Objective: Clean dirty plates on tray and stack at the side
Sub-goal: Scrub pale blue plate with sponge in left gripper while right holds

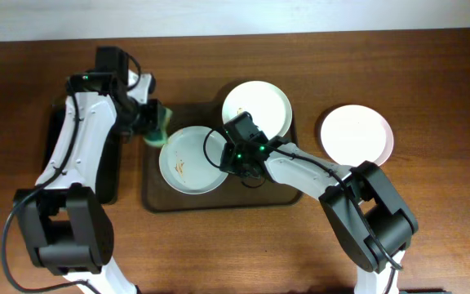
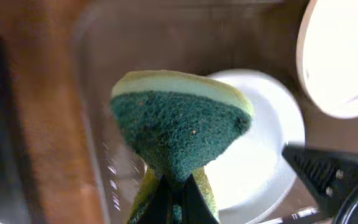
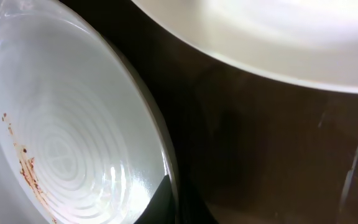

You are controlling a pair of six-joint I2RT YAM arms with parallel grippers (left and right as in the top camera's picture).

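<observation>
A pale mint-green plate [image 1: 188,161] with orange-brown smears [image 3: 27,168] lies on the left of the dark-brown tray [image 1: 219,198]. My right gripper [image 1: 225,155] is shut on its right rim; the right wrist view shows the jaws [image 3: 169,199] pinching the rim of the plate [image 3: 61,137]. My left gripper [image 1: 147,118] is shut on a green and yellow sponge [image 1: 157,122], held just above the plate's upper-left edge. In the left wrist view the sponge [image 2: 179,124] hangs over the plate [image 2: 260,155]. A white plate [image 1: 256,104] sits on the tray's far right. Another white plate [image 1: 356,133] lies on the table to the right.
A narrow black tray [image 1: 108,171] lies under my left arm, left of the brown tray. The wooden table's far edge meets a pale wall at the top. My right arm stretches across the tray's front right corner.
</observation>
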